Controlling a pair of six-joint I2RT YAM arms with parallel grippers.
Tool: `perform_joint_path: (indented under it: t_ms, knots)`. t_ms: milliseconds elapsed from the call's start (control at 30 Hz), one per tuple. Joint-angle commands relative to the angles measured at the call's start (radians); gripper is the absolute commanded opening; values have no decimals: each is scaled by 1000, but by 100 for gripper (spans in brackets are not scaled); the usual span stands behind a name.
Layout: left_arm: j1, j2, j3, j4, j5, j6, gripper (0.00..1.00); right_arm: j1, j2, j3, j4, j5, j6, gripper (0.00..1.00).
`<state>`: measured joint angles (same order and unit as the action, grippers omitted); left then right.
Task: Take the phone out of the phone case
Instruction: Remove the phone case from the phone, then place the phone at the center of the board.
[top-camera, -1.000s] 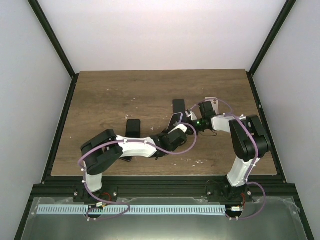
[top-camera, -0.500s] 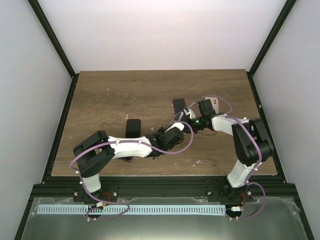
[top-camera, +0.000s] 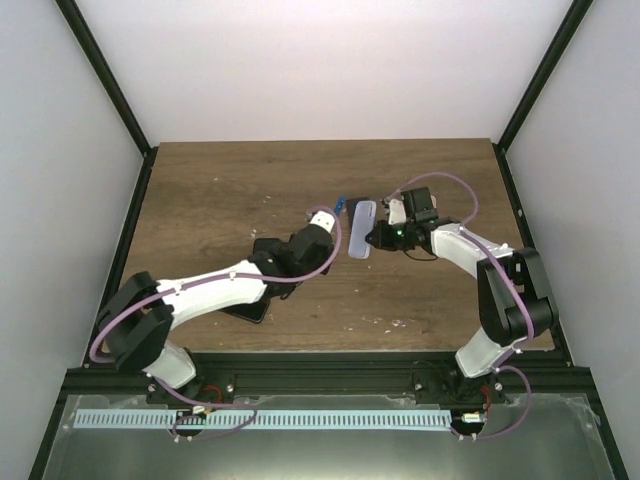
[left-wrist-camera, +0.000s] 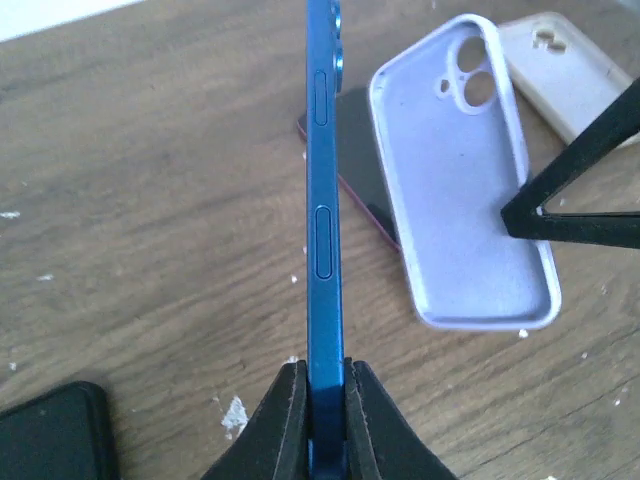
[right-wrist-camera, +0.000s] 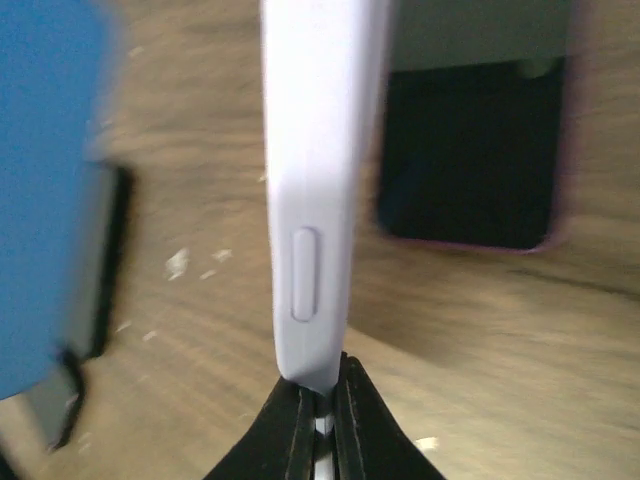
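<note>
The blue phone (left-wrist-camera: 325, 250) is sitting fully out of the lilac case (left-wrist-camera: 465, 180). It is standing edge-on just to the left of that case, with its side buttons facing the left wrist camera. The left pincer (left-wrist-camera: 325, 385) is clamping narrow on the phone's lower end, one finger pressing each flat face. From above, the phone (top-camera: 342, 207) is showing as a small blue sliver beside the case (top-camera: 362, 230), the two close but not touching.

The case is showing its hollow inside, camera cut-outs at the far end and nothing sitting in it. The right pincer (right-wrist-camera: 322, 385) is pinching one long side wall of the case (right-wrist-camera: 315, 180), its fingers nearly meeting on the thin rim. The case is probably hanging clear of the desk (top-camera: 220, 190), though the views are not making the gap plain.

Under the case a dark phone (left-wrist-camera: 355, 150) with a reddish edge is lying flat. Beyond the case's far right corner a beige case (left-wrist-camera: 560, 70) is lying on the wood. Well to the case's near left a black phone (left-wrist-camera: 50, 430) is lying at the corner of the left wrist view. White crumbs (left-wrist-camera: 235, 415) are dotting the desk near it.
</note>
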<state>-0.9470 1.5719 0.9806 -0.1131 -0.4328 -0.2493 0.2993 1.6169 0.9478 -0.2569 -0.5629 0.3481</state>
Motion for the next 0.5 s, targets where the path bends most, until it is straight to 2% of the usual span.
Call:
perform_joint_path:
  t_ms: [0, 267, 333, 467]
  knots:
    - [10, -85, -20, 57, 48, -57, 0, -24, -35, 17, 11, 236, -28, 1]
    - [21, -63, 2, 18, 8, -22, 0, -101, -13, 97, -46, 186, -65, 1]
    - [33, -30, 38, -21, -6, 18, 0, -153, -47, 83, -41, 176, -80, 1]
    - [54, 55, 148, -103, -122, 84, 0, -263, -167, -13, 25, 101, -134, 1]
